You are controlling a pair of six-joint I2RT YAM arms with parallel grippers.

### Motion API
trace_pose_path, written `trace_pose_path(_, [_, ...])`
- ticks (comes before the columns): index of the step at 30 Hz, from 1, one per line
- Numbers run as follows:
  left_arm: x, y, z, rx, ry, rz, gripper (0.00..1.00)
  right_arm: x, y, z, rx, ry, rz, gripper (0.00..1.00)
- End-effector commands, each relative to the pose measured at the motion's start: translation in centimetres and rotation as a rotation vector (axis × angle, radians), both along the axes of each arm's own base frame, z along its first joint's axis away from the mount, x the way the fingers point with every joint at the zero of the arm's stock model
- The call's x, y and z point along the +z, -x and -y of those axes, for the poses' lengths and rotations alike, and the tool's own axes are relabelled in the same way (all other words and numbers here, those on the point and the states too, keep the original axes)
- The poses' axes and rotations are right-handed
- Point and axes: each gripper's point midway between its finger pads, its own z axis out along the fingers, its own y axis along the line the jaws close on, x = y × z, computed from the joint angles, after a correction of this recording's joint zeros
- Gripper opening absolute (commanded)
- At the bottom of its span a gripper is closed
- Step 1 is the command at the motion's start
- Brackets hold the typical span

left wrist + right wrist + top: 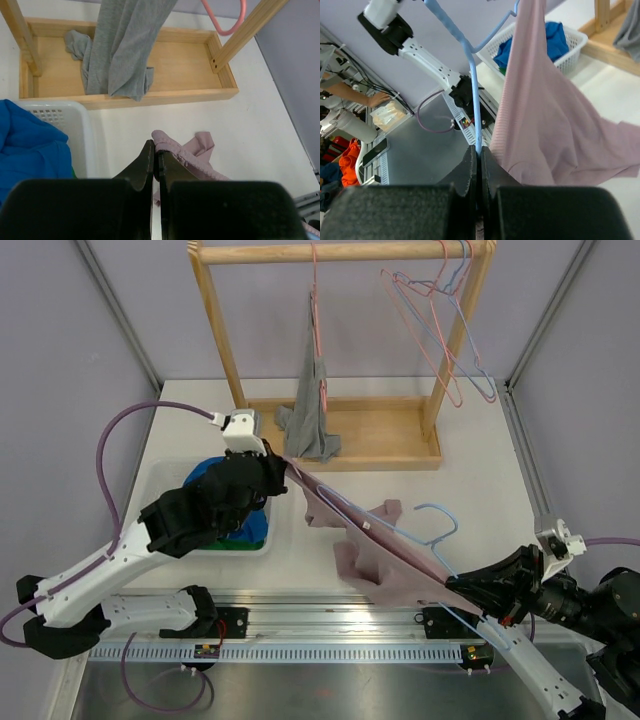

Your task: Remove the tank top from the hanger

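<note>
**Q:** What does your left gripper (156, 150) have hold of?

**A:** Its fingers are pressed fully together, pinching a hemmed edge of the mauve tank top (372, 562) right at the tips. Just to that hand's left sits the white basket (80, 122) with blue cloth (25, 147) in it. Ahead of the fingertips lies the base tray of the wooden rack (165, 95), with a grey garment (125, 50) hanging down into it.

**Q:** And your right gripper (478, 152)?

**A:** It is also closed tight. Its tips are clamped on the thin bar of the light-blue hanger (471, 75), which runs straight away from the fingertips. The tank top drapes from that hanger just to the right of this hand.

**Q:** Where does the tank top lie as a whole?

**A:** It lies between your two hands, pulled into a taut band from the left fingertips to the right ones. Loose folds sag below the band toward the table (480, 470). The hanger runs along the band, and its hook pokes clear on the side facing the rack
</note>
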Motion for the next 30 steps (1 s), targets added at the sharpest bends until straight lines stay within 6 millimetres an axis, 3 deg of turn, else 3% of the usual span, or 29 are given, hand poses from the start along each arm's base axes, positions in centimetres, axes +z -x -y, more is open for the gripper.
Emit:
trace_pose_path(1, [-2.1, -0.4, -0.9, 0.028, -0.044, -0.040, 0.00, 2.5, 2.7, -0.3, 0.122, -0.093, 0.173, 0.00])
trace_pose_path(3, [-3.2, 0.2, 0.1, -0.036, -0.061, -0.079, 0.00, 3.5, 2.5, -0.2, 0.110, -0.136, 0.232, 0.00])
trace_pose_path(7, [-5.1, 2.2, 2.9, -0.219, -0.036, -0.133, 0.00, 5.4, 0.1, 0.0, 0.006, -0.210, 0.306, 0.00])
trace_pose_path(8, [-6.4, 3.1, 3.4, -0.278, -0.036, -0.144, 0.00, 7.5, 0.1, 0.1, -0.004, -0.279, 0.384, 0.00])
trace_pose_path(10, [-6.5, 5.2, 5.9, -0.435, 0.012, -0.137, 0.00, 7.8, -1.9, 0.1, -0.067, -0.362, 0.419, 0.00])
trace_pose_path(11, [-6.9, 6.0, 6.5, -0.486, 0.015, -0.141, 0.00, 10.4, -1.6, 0.7, -0.083, -0.470, 0.517, 0.00])
trace_pose_path(13, [-8.2, 8.4, 8.1, -0.619, 0.015, -0.165, 0.00, 10.3, -3.9, 0.7, -0.138, -0.562, 0.566, 0.00])
trace_pose_path(14, [-8.7, 9.1, 8.5, -0.657, 0.012, -0.173, 0.00, 12.4, -2.9, 1.6, -0.135, -0.668, 0.673, 0.00])
trace_pose_path(15, [-9.1, 10.3, 9.2, -0.720, 0.018, -0.178, 0.00, 11.3, -5.0, 1.0, -0.158, -0.678, 0.651, 0.00])
trace_pose_path(17, [-11.0, 11.3, 9.2, -0.753, 0.012, -0.203, 0.00, 12.2, -6.2, 1.7, -0.230, -0.727, 0.720, 0.00])
trace_pose_path(18, [-11.6, 11.4, 8.9, -0.741, 0.016, -0.215, 0.00, 11.9, -7.8, 1.2, -0.259, -0.699, 0.716, 0.00])
trace_pose_path(19, [-13.1, 11.0, 7.9, -0.692, -0.011, -0.231, 0.00, 12.1, -8.6, 1.6, -0.312, -0.685, 0.755, 0.00])
trace_pose_path(22, [-15.0, 10.3, 6.3, -0.583, -0.044, -0.277, 0.00, 11.9, -10.9, 2.4, -0.427, -0.678, 0.746, 0.00])
trace_pose_path(23, [-16.0, 9.5, 4.8, -0.500, -0.096, -0.296, 0.00, 11.4, -11.6, 2.2, -0.446, -0.647, 0.726, 0.00])
trace_pose_path(25, [-16.3, 8.9, 3.8, -0.419, -0.110, -0.318, 0.00, 11.9, -11.4, 2.2, -0.442, -0.604, 0.712, 0.00])
trace_pose_path(26, [-16.4, 8.3, 2.6, -0.356, -0.139, -0.316, 0.01, 9.6, -13.2, 1.4, -0.458, -0.510, 0.577, 0.00])
trace_pose_path(27, [-16.3, 8.1, 2.2, -0.321, -0.134, -0.323, 0.06, 11.2, -12.6, 2.2, -0.482, -0.503, 0.557, 0.00])
trace_pose_path(28, [-16.2, 8.0, 1.8, -0.299, -0.137, -0.320, 0.17, 10.7, -13.0, 2.2, -0.498, -0.454, 0.512, 0.00])
trace_pose_path(29, [-15.5, 7.5, 0.9, -0.255, -0.144, -0.305, 0.32, 7.8, -14.2, 1.7, -0.515, -0.330, 0.389, 0.00])
trace_pose_path(30, [-15.0, 7.3, 0.5, -0.229, -0.134, -0.298, 0.52, 8.9, -14.3, 2.0, -0.535, -0.297, 0.374, 0.00])
